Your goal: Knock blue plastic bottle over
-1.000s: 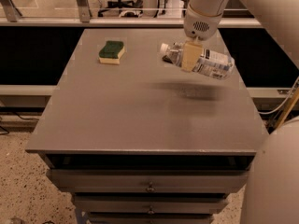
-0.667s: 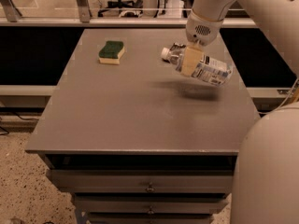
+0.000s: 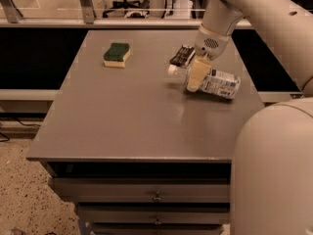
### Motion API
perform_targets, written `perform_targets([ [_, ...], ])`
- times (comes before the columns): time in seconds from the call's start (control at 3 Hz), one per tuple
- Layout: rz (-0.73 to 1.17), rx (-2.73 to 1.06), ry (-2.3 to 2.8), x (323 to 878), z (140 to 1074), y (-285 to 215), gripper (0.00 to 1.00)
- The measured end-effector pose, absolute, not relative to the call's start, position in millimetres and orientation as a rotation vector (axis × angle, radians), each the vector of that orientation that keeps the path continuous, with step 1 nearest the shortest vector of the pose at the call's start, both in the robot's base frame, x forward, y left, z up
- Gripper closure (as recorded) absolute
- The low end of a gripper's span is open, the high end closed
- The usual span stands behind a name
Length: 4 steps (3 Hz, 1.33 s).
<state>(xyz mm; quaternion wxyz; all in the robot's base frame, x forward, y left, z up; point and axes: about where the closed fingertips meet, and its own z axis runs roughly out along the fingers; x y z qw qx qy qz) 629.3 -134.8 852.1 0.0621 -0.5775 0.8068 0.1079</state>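
The blue plastic bottle lies on its side on the right part of the grey table. Its white cap points left and its printed label faces up. My gripper hangs from the arm at the upper right, right over the bottle's middle and touching or nearly touching it. It hides the bottle's middle. A small flat black object lies just behind the cap. The green-and-yellow sponge sits at the far left of the table, well away from my gripper.
The table's right edge is close to the bottle's base. Drawers sit under the table's front edge. A rail and an office chair stand behind the table. My robot body fills the lower right corner.
The gripper and the lying bottle have moved down a little toward the table top. The black object behind the cap now shows clearly.
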Motion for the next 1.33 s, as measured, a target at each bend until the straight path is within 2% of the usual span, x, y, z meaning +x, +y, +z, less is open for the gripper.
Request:
perform_targets([
  [0.33,0.313,-1.727,2.421,637,850,-131,0.00],
  [1.0,0.277,-1.679,2.312,632,861,-141,0.00],
  [1.33,0.201,-1.569,2.136,580,886,-179,0.00],
])
